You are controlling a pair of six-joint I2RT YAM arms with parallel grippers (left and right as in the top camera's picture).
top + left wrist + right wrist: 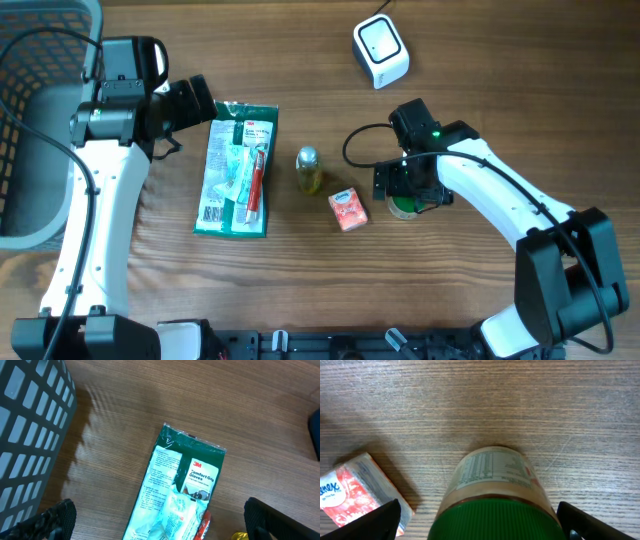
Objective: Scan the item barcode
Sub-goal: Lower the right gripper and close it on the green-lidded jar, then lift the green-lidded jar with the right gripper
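Note:
A jar with a green lid (492, 472) and a printed label stands on the wood table just right of a red tissue pack (350, 495). My right gripper (480, 521) is open, its two fingers wide on either side of the lid with a gap on each side. From overhead the jar (403, 208) is mostly hidden under the right gripper (408, 190). The white scanner (381, 50) sits at the back. My left gripper (162, 522) is open above a green glove package (185, 485), holding nothing.
A small yellow bottle (308, 170) stands between the glove package (237, 168) and the tissue pack (348, 210). A grey mesh basket (30, 120) fills the far left, close to the left arm. The basket wall (30, 435) also shows at the left wrist.

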